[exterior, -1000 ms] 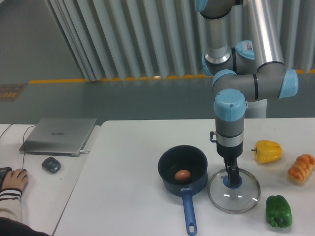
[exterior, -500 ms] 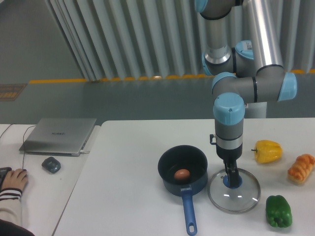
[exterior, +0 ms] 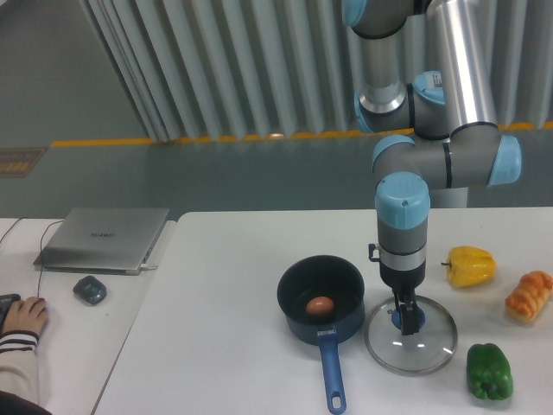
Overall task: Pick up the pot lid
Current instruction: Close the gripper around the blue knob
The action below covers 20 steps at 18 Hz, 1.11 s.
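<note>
Pot lid [exterior: 410, 356] unlifted; we have the gripper [exterior: 409, 328] at its blue knob [exterior: 421, 319], can't tell if clamped. Lift pending.

Single raised view from across the table [exterior: 216, 303], angled down towards the arm [exterior: 403, 201], seemingly at middling range

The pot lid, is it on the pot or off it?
Off. The lid lies beside the pot, whose open mouth shows a brown object inside.
</note>
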Motion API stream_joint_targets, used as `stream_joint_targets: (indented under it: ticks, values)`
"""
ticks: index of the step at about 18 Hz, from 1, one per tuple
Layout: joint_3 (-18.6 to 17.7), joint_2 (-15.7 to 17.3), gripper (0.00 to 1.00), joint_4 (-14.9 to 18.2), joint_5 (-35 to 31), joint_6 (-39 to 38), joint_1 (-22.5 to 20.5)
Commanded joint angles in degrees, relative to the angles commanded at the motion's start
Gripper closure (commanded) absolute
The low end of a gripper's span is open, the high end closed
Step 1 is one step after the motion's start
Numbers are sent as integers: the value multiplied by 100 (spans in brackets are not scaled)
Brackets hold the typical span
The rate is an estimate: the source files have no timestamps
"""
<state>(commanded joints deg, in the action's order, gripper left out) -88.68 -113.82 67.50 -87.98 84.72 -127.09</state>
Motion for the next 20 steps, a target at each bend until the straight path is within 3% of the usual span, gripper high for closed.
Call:
stream_joint_targets:
  ticks: [14,15,20]
  values:
    - [0,-88,0,0,-44,18,17]
    - [0,-88,6,0,-44,18,17]
    - [-9,-105,7,0,-132,9,26]
